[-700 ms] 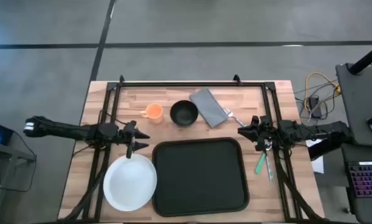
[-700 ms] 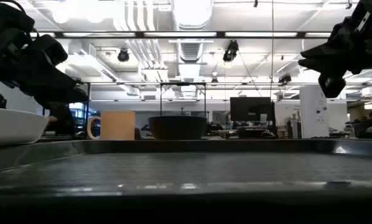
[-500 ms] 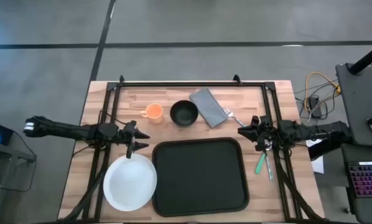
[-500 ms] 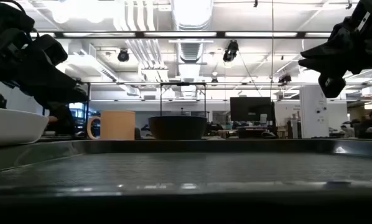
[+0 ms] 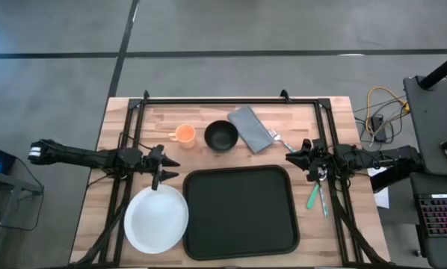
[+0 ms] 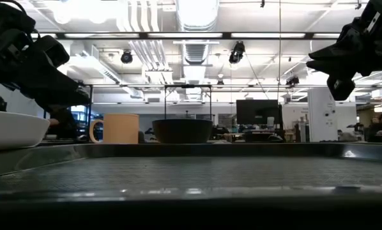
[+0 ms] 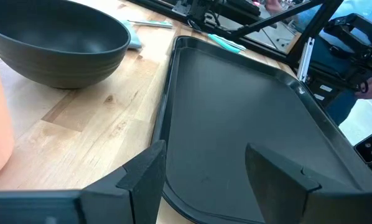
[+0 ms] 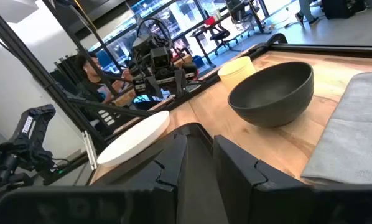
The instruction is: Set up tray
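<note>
1. The tray (image 5: 240, 211) lies flat at lower centre of the high view, long axis left-right, empty.
2. No legible writing.
3. Left hand (image 5: 166, 169): fingers spread, holding nothing.
4. Right hand (image 5: 289, 158): fingers narrowly parted, holding nothing.

No legible text, label, brand or number anywhere.

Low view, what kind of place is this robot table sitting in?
Probably an open-plan lab or office: exposed ceiling ducts, rows of strip lights, and desks with monitors behind the table. Office chairs show too.
</note>
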